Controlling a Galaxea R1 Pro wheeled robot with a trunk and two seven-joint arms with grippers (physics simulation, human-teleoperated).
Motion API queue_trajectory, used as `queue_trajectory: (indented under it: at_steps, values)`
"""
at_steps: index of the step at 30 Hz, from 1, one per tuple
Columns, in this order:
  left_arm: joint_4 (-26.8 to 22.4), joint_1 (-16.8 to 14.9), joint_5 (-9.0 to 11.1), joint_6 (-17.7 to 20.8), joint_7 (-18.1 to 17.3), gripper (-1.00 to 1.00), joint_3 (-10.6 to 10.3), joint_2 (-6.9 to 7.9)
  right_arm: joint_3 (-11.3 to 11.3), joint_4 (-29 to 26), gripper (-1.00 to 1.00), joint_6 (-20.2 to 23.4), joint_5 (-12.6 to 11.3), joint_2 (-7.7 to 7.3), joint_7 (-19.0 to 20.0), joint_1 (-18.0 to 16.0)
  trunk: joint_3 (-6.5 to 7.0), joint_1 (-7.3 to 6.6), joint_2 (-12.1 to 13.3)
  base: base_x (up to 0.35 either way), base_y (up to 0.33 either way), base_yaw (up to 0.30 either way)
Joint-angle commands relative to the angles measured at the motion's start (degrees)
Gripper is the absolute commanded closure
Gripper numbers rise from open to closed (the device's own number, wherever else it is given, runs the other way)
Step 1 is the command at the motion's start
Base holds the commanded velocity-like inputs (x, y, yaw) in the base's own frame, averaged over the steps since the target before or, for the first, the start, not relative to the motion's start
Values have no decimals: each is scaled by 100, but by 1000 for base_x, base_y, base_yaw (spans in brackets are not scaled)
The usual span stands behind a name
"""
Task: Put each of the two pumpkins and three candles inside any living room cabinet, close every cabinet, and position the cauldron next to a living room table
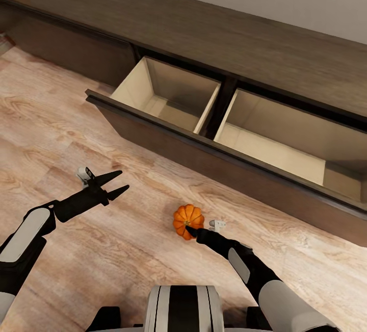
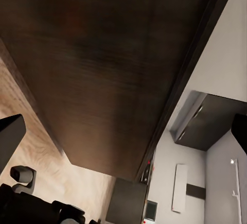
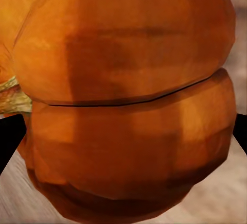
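Observation:
A small orange ribbed pumpkin [image 1: 186, 218] hangs just over the wood floor in front of the cabinet [image 1: 214, 42], with my right gripper [image 1: 189, 228] shut on it. In the right wrist view the pumpkin [image 3: 128, 100] sits between the two black fingertips [image 3: 10, 139]. The pale piece right beside the pumpkin is part of my right gripper. My left gripper [image 1: 124, 180] is open and empty above the floor. The cabinet's wide drawer [image 1: 168, 141] is pulled out, and both of its tan compartments are bare.
The drawer front juts out over the floor between me and the cabinet body [image 2: 113, 69]. To its left the cabinet front [image 1: 71, 49] is shut. Bare wood floor [image 1: 61, 118] lies to the left. A far wall with dark cupboards [image 2: 206, 123] appears in the left wrist view.

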Motion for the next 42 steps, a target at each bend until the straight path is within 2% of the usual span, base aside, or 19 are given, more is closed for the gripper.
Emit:
queue_trajectory:
  at_steps: [1,11,13,14,19,34,42]
  values:
    - [0,0,1,0,0,-100,0,0,-24,5,-100,-13,25,4,-42,-1,0,1,0,0,0,0]
    - [0,0,-1,0,0,-100,0,0,5,-136,-100,-4,-255,23,-7,0,-55,1,0,0,0,142]
    - [0,0,-1,0,0,-100,0,0,28,-208,-100,-8,-226,34,-56,-1,-60,1,0,0,0,75]
    - [0,0,-1,0,0,-100,0,0,28,-399,100,-12,75,37,-703,-1,-62,1,0,0,0,37]
    - [0,0,0,0,0,-100,0,0,23,-684,100,1,74,32,-743,1,-63,1,0,0,0,10]
    - [16,0,6,-41,0,-100,-14,-8,23,-709,100,6,65,15,-723,-1,-64,1,0,-20,0,0]
    - [14,0,2,-44,4,-100,-17,-17,23,-709,100,1,65,22,-714,2,114,-20,11,-8,0,0]
